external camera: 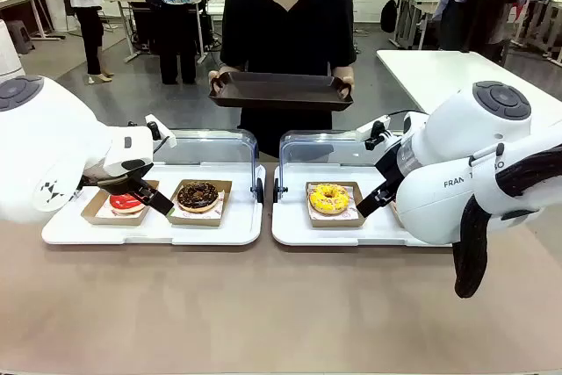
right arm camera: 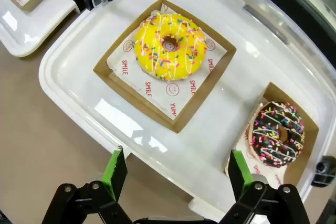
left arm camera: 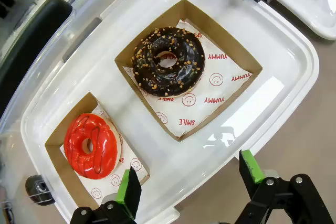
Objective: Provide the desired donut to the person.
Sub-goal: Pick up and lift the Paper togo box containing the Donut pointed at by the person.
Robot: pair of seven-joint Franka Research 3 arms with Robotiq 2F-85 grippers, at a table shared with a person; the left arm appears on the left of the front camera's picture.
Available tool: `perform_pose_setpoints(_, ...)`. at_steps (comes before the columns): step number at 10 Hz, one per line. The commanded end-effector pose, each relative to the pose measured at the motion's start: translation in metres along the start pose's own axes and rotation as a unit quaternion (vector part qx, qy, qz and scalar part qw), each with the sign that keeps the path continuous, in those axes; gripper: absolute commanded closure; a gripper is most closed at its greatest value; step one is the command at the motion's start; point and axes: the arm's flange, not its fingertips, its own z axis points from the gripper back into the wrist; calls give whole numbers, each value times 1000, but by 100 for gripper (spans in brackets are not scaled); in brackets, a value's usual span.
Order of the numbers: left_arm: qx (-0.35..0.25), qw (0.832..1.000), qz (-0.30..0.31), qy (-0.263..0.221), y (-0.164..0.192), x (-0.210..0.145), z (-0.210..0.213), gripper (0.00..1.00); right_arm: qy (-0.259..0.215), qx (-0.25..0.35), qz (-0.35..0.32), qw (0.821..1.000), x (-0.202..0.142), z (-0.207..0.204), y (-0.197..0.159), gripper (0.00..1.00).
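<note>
While you wait on a pick, person (external camera: 281,32): black T-shirt, far side of table, both hands holding a dark brown rectangular serving tray (external camera: 281,91) level in front. No pointing, so you can't tell which donut's wanted.
Trays: left white plastic tray (external camera: 154,227) & right white plastic tray (external camera: 299,229) lie side by side on the table, w/ clear lids (external camera: 211,147) tipped up at the back.
Boxes: each donut sits in its own open brown cardboard box (left arm camera: 226,36) w/ a printed paper liner.
Donut pos: red-glazed donut (left arm camera: 92,145) & choc donut w/ nut bits (left arm camera: 168,61) on the left tray. Yellow sprinkled donut (right arm camera: 169,45) & dark donut w/ coloured sprinkles (right arm camera: 278,136) on the right tray.
Handling: prob. all light & soft, w/ glaze that's sticky & easily marred, so don't pinch the ring. Take a box wall instead. It's thin card, likely stiff enough for the load, but it'll buckle if you squeeze hard.
Orientation: rings lie flat, hole up; round, so no long axis. Boxes are near square & their walls sit diagonal to the finger line in both wrist views, so roll the wrist to square up first.
Left gripper (left arm camera: 189,174): fingers spread, nothing held, above near rim of left tray, closest to the red donut's box.
Right gripper (right arm camera: 177,163): fingers spread, nothing held, above near rim of right tray.
</note>
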Motion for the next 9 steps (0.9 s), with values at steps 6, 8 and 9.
perform_pose_setpoints(6, 0, 1000, 0, 0, 0, 0, 0, 0, 0, 0, 0, 1000, 0, 0, 0, 0)
perform_pose_setpoints(8, 0, 1000, 0, 0, 0, 0, 0, 0, 0, 0, 0, 1000, 0, 0, 0, 0)
perform_pose_setpoints(9, 0, 1000, 0, 0, 0, 0, 0, 0, 0, 0, 0, 1000, 0, 0, 0, 0)
